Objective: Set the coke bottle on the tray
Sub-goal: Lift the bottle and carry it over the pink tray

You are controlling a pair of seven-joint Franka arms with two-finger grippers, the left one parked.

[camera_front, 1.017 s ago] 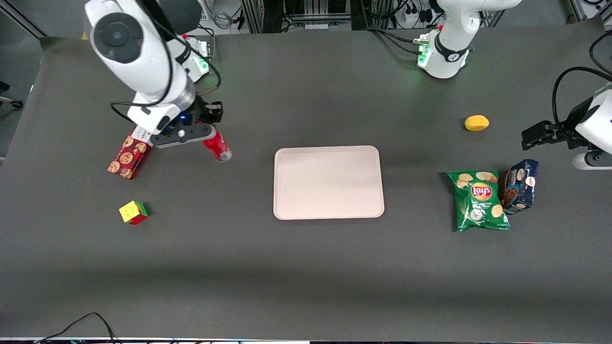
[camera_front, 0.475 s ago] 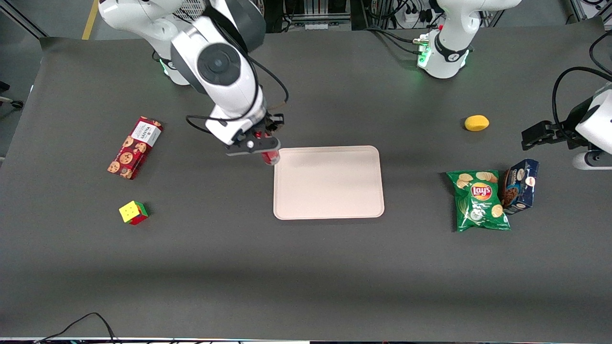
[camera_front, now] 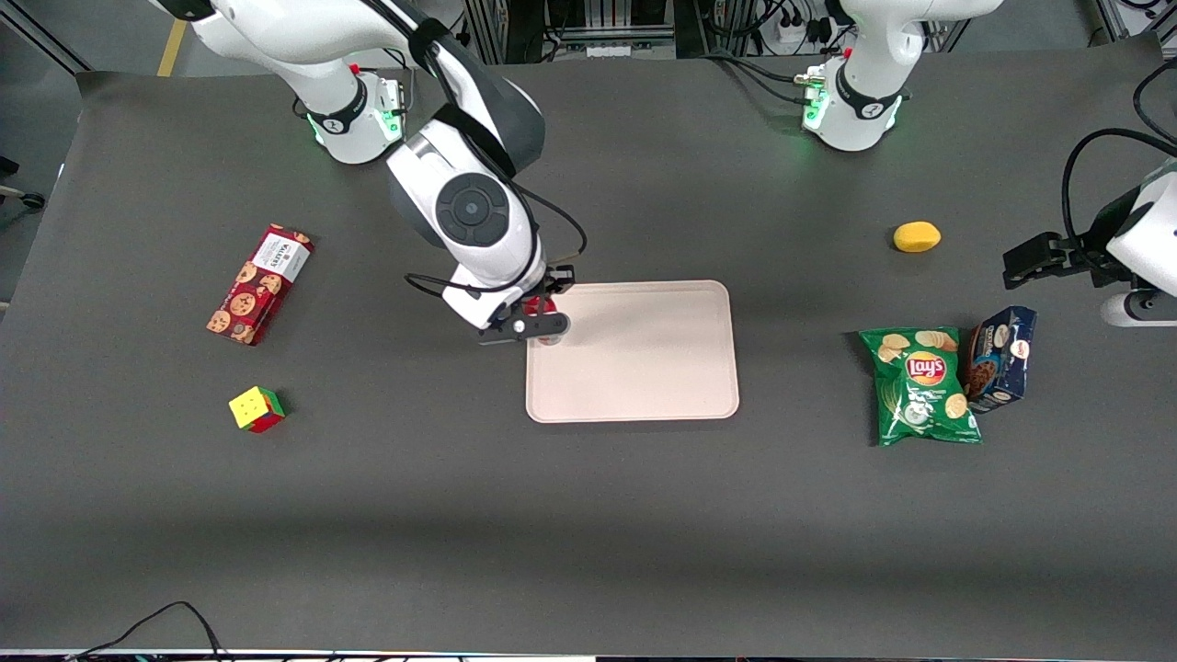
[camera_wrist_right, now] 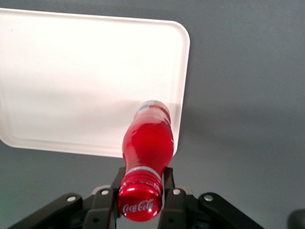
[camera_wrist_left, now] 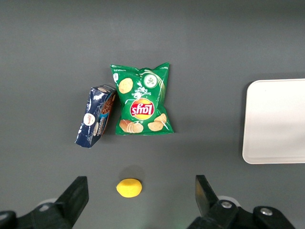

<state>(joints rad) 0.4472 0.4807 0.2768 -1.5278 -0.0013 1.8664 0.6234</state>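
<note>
Red coke bottle (camera_wrist_right: 148, 143) hangs by its neck in my gripper (camera_wrist_right: 141, 191), fingers clamped below the cap, so it stays upright. Its base sits over the tray (camera_front: 644, 368) edge nearest the working arm, not yet released.

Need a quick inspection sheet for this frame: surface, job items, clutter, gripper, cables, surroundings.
Surface: dark grey table mat.
Job's things: coke bottle held by its neck over the tray edge nearest the working arm.
Clutter: cookie box, puzzle cube, Lay's bag, blue cookie box, lemon.
Grippers: gripper shut on the bottle, above the tray.
Cables: black cable at the table edge nearest the camera.
Surroundings: equipment racks past the table.
</note>
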